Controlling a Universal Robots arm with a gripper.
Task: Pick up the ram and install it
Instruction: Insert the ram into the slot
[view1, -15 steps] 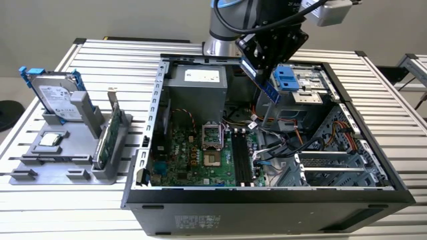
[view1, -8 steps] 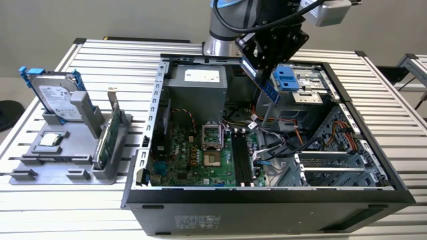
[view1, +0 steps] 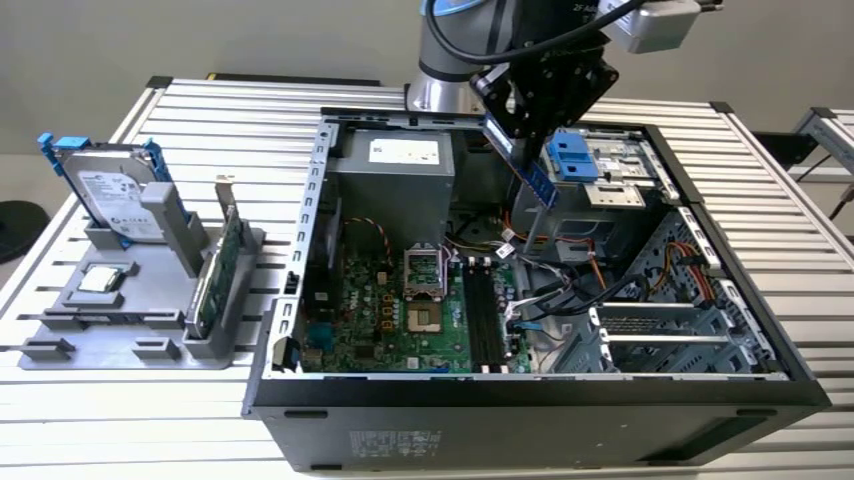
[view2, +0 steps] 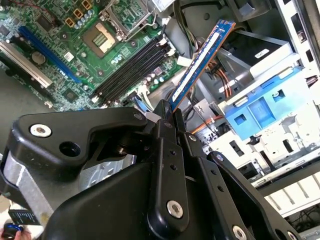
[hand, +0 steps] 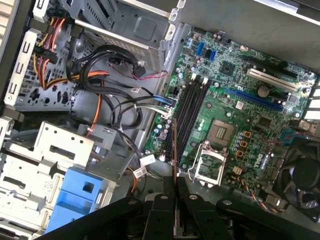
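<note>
Holding ram (view2: 200, 62) near its middle, gripper (view2: 169, 106) fingers clamped on it; stick hangs well above memory slots (hand: 192, 115), roughly parallel to them, likely for straight seating.

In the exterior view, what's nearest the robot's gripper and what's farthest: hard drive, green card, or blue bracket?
From the gripper holding the ram:
1. Blue bracket, right beside it inside the case.
2. Green card, in the grey holder, exterior view's left.
3. Hard drive, even farther left.
</note>
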